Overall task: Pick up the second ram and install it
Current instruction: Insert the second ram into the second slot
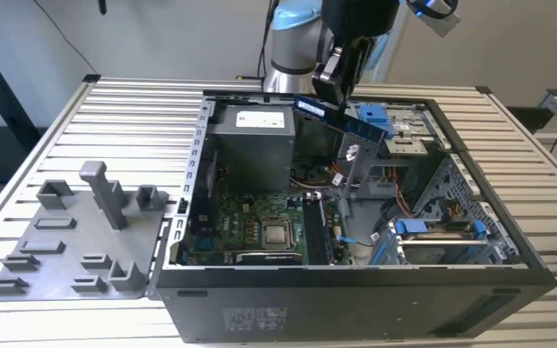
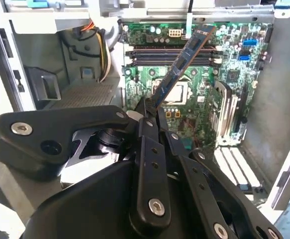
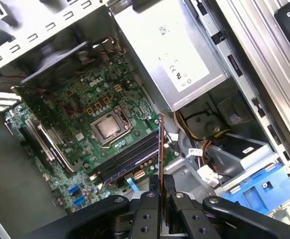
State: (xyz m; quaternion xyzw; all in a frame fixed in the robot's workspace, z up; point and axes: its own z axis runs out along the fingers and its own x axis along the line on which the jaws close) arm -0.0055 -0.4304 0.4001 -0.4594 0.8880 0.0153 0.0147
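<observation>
Grips the second ram (image 1: 348, 123) by its middle in a clenched claw (image 1: 329, 96). Holds it tilted in the air above the open computer case (image 1: 356, 283), over the case's part nearest the surface's (image 1: 114, 109) far edge. In the second wrist view, points one end toward the motherboard (image 2: 194, 102), over the memory slots (image 2: 147, 54). Beside the case, toward the exterior view's left: a grey fixture tray (image 1: 66, 243).

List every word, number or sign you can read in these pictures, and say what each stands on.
"CE" can be read on the power supply's label.
Label on the power supply: other print too small.
Sticker on the computer case, outer wall: blurred.
Markings on the second ram, clamped in the gripper: too blurred.
</observation>
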